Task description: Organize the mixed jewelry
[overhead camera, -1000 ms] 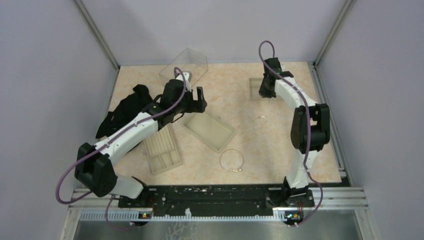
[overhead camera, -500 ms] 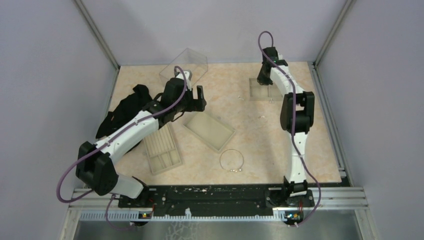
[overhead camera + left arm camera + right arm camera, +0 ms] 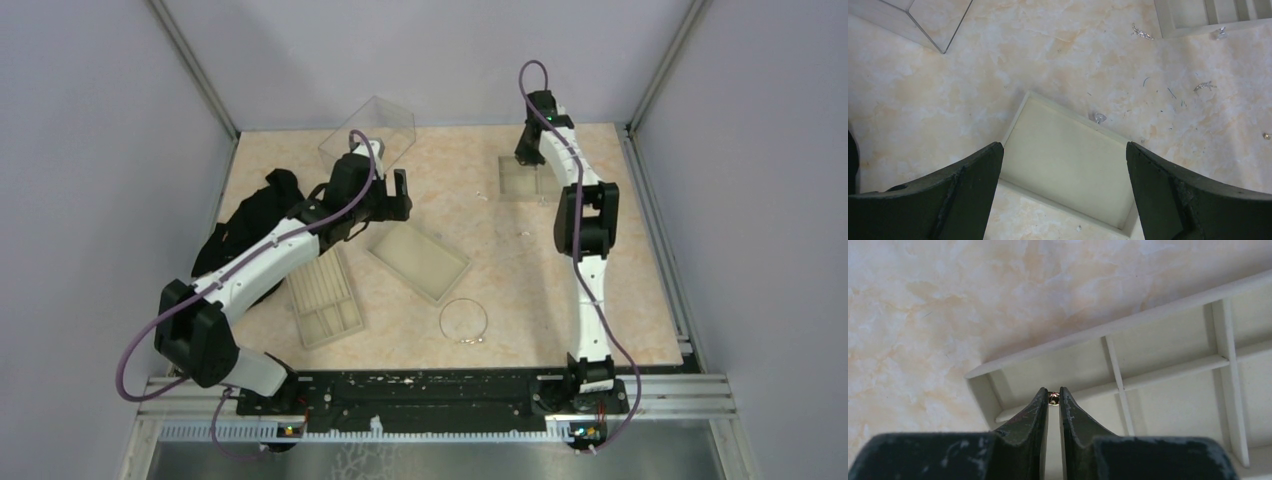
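Note:
My right gripper (image 3: 1053, 396) is shut on a tiny gold piece (image 3: 1053, 399), pinched between its very tips. It hangs over a corner compartment of the beige compartmented tray (image 3: 1128, 322), which sits at the back right (image 3: 512, 184). The thin silver hoop (image 3: 463, 321) lies on the table in front. My left gripper (image 3: 1063, 155) stands wide open with nothing in it, above the flat beige tray (image 3: 1068, 170). A small silver piece (image 3: 1097, 117) rests at that tray's far rim. More tiny silver pieces (image 3: 1141, 34) (image 3: 1204, 86) lie on the table beyond.
A clear plastic box (image 3: 370, 135) stands at the back left. A black cloth (image 3: 255, 225) lies by the left wall. A ridged beige tray (image 3: 325, 297) sits left of the flat tray (image 3: 420, 262). A small gold piece (image 3: 1267, 135) lies at the left wrist view's right edge.
The right arm has stretched farther back, carrying its gripper over the compartmented tray's far left corner. The left arm has barely moved.

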Controlling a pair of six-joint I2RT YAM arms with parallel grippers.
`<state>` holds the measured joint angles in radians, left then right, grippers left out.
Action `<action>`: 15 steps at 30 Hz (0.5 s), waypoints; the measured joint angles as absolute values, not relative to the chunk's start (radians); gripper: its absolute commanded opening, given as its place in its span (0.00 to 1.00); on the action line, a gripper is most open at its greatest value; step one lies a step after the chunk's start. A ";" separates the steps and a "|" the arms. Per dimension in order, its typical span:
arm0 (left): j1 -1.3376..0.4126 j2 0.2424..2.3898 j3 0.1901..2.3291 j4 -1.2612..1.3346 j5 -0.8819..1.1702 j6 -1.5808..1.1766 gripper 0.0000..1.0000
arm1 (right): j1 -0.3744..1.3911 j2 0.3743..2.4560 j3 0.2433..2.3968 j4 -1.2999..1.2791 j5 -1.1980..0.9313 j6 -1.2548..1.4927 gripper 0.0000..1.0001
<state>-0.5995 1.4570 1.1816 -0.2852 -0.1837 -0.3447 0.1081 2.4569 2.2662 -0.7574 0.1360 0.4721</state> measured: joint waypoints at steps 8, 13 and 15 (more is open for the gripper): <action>-0.599 1.465 1.182 -0.286 -0.189 -0.345 0.99 | 0.108 2.514 2.326 -0.772 0.105 0.484 0.19; -0.599 1.465 1.182 -0.289 -0.194 -0.345 0.99 | 0.106 2.524 2.349 -0.772 0.077 0.508 0.45; -0.599 1.465 1.182 -0.292 -0.197 -0.344 0.99 | 0.105 2.532 2.371 -0.769 0.068 0.517 0.46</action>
